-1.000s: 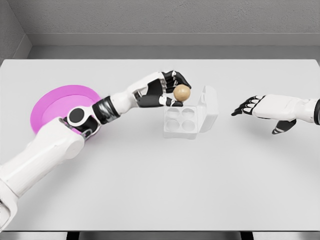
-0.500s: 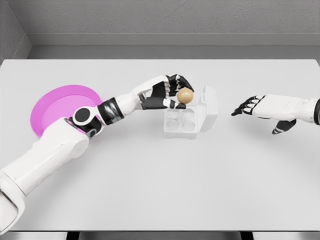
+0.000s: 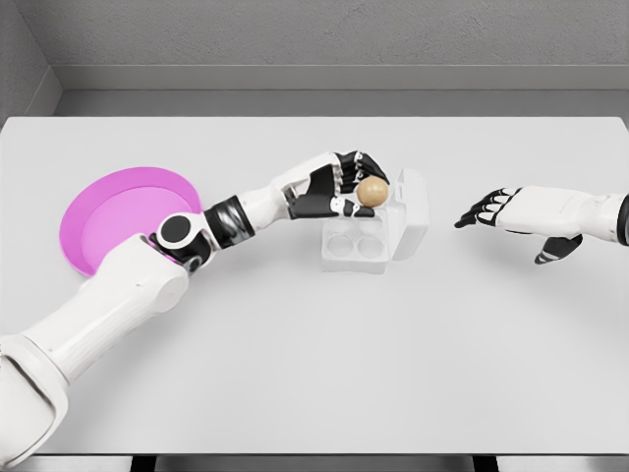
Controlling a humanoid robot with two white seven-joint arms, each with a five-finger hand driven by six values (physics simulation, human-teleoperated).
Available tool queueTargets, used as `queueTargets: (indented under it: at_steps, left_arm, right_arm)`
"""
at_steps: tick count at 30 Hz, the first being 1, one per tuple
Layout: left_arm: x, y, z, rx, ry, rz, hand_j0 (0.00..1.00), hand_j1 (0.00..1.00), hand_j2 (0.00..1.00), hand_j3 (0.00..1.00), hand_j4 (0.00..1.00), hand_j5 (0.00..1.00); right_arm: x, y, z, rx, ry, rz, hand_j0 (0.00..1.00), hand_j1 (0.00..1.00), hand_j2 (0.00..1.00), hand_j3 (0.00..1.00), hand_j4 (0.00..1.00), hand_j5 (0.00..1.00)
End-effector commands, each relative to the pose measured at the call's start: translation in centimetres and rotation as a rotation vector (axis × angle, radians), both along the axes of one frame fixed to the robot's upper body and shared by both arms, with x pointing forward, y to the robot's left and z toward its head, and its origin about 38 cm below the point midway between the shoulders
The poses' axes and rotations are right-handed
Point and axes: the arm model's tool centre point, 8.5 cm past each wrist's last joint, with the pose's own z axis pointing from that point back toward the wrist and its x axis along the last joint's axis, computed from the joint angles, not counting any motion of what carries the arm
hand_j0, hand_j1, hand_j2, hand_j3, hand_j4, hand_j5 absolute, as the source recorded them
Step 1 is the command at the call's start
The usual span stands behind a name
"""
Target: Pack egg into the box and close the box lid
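while the left hand (image 3: 346,187) grips the egg (image 3: 371,192) over the box (image 3: 356,239), the right hand (image 3: 496,209) hovers open, pink plate (image 3: 116,214) well left.

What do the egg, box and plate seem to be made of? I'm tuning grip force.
Egg: tan, matte, evenly shaded; it could be shell or a wood-like dummy, the render leaves that open. Box: pale, translucent, moulded cups with a thin upright lid, likely clear plastic. Plate: glossy magenta with a smooth raised rim, plastic by its look. The left hand holds the egg over the box.
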Motion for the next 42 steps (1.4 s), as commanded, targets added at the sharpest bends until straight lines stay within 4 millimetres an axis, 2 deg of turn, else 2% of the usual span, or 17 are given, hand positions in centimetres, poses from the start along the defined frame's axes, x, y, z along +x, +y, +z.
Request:
queueTargets:
  at_steps: [1, 7, 24, 31, 33, 34, 42]
  left_arm:
    - [0.2, -0.2, -0.5, 0.006, 0.009, 0.008, 0.40, 0.40, 0.40, 0.40, 0.40, 0.40]
    - [-0.1, -1.4, -0.6, 0.010, 0.003, -0.012, 0.40, 0.40, 0.40, 0.40, 0.40, 0.40]
    - [-0.1, -0.9, -1.2, 0.018, 0.015, 0.001, 0.41, 0.41, 0.41, 0.41, 0.41, 0.41]
    - [-0.1, -0.8, -1.2, 0.016, 0.010, 0.002, 0.58, 0.58, 0.58, 0.58, 0.58, 0.58]
    - [-0.1, -0.8, -1.2, 0.017, 0.009, 0.002, 0.59, 0.59, 0.59, 0.59, 0.59, 0.59]
    - [-0.1, -0.7, -1.1, 0.023, 0.000, 0.002, 0.65, 0.65, 0.65, 0.65, 0.65, 0.65]
    - [-0.1, -0.5, -1.2, 0.032, -0.007, 0.003, 0.70, 0.70, 0.70, 0.70, 0.70, 0.70]
  right_arm:
    - [0.0, 0.0, 0.0, 0.003, 0.000, -0.003, 1.00, 1.00, 1.00, 1.00, 1.00, 1.00]
    - [0.0, 0.0, 0.0, 0.003, 0.000, -0.003, 1.00, 1.00, 1.00, 1.00, 1.00, 1.00]
    - [0.0, 0.0, 0.0, 0.003, 0.000, -0.003, 1.00, 1.00, 1.00, 1.00, 1.00, 1.00]
    - [0.0, 0.0, 0.0, 0.003, 0.000, -0.003, 1.00, 1.00, 1.00, 1.00, 1.00, 1.00]
    - [0.0, -0.1, 0.1, 0.003, -0.001, -0.003, 1.00, 1.00, 1.00, 1.00, 1.00, 1.00]
    - [0.0, 0.0, 0.0, 0.003, 0.000, -0.003, 1.00, 1.00, 1.00, 1.00, 1.00, 1.00]
    - [0.0, -0.1, 0.1, 0.003, -0.001, -0.003, 1.00, 1.00, 1.00, 1.00, 1.00, 1.00]
